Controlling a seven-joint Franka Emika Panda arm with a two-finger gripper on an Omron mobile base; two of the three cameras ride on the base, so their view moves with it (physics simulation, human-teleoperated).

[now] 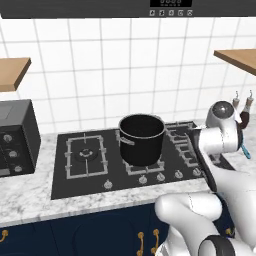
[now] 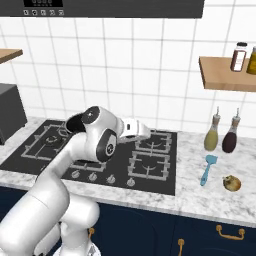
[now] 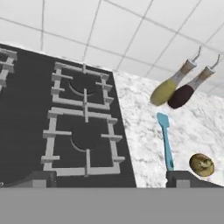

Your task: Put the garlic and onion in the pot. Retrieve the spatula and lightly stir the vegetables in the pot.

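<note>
Fingertips first: my pincer [image 3: 109,180] is spread wide, pinching nothing, above the hob's right burners. Just beyond, on the marble counter [image 3: 144,113], lie the light-blue spatula [image 3: 165,139] and a small tan-yellow round onion [image 3: 201,164] near the front edge. Far left stands the tall black metal pot [image 1: 142,138]; whether garlic's inside, I cannot tell. Onion, stirring remain.

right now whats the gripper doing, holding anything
Gripper: open, holding nothing, above the hob's right burners.
</note>
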